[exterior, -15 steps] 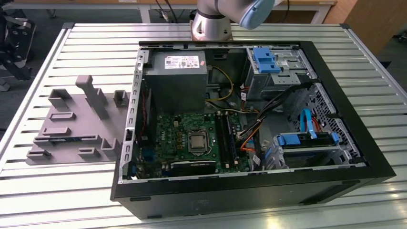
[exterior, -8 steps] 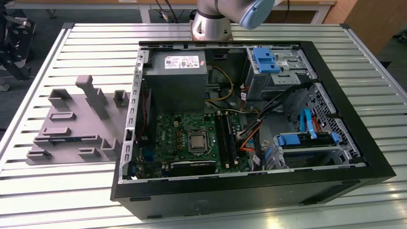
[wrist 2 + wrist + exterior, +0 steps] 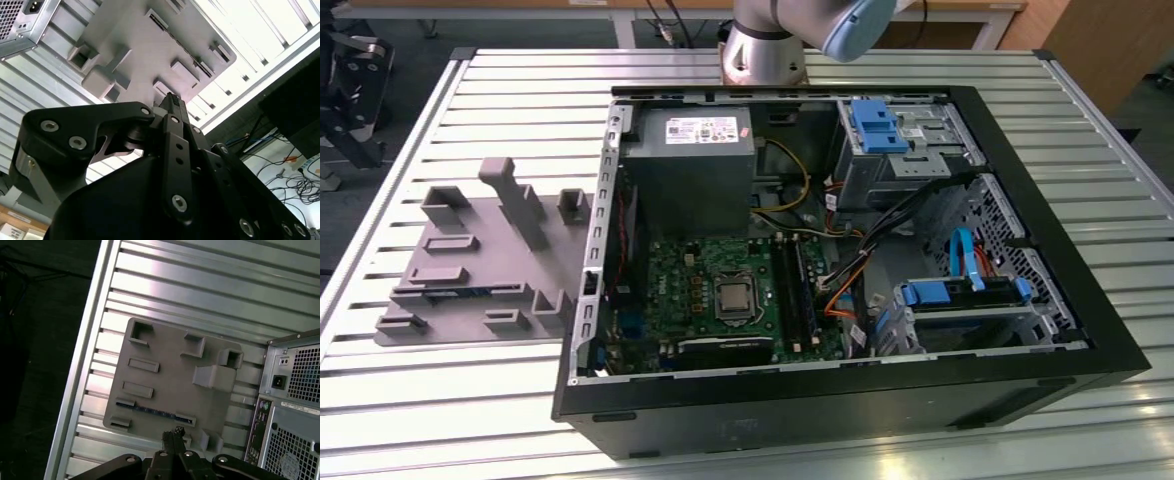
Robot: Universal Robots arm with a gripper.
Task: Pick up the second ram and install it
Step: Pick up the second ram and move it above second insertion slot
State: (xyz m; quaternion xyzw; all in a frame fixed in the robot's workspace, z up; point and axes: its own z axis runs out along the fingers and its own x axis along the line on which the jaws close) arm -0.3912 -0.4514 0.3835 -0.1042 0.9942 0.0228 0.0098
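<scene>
Second ram (image 3: pixel 152 412) lies on edge in a slot of the grey fixture (image 3: pixel 170 365), below and ahead of our claw (image 3: pixel 173 433), well apart from it. We see the claw pressed shut, holding nothing. The fixture rests on the slatted tabletop (image 3: pixel 210 285); the open computer case (image 3: pixel 295 390) stands beside it, also below the claw

Open computer case (image 3: pixel 854 410) beside grey fixture (image 3: pixel 494 268)

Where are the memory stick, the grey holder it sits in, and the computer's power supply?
second ram (image 3: pixel 155 411): first wrist view, middle of its blue edge in the holder.
grey holder (image 3: pixel 165 370): first wrist view, bare middle of the plate.
power supply (image 3: pixel 687 180): exterior view, its plain grey face.
</scene>
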